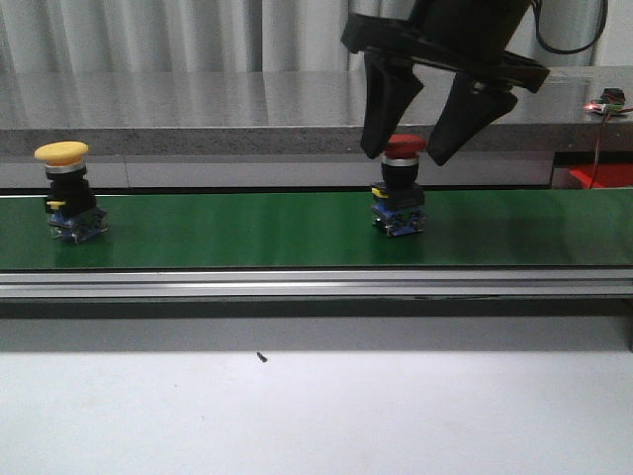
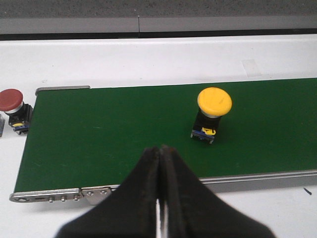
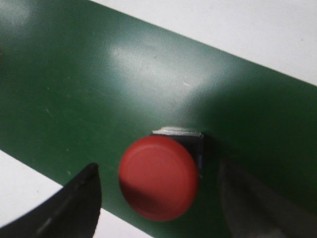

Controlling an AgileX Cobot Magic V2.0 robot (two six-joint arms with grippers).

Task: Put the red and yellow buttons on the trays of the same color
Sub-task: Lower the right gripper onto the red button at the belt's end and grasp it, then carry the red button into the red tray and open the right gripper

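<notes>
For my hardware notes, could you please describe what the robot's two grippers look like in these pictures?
The right gripper is all black: a broad angular housing carrying two thick fingers that taper to blunt tips, with a black cable looping behind it. The left gripper shows only in its wrist view, as matte black fingers, wide at the base and narrowing to the tips. No markings or labels are visible on either.

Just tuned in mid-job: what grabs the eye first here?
The right gripper hangs open around the red button on the green belt, one finger on each side of its cap. Far to the left on the same belt stands the yellow button, with the left gripper shut nearby.
</notes>
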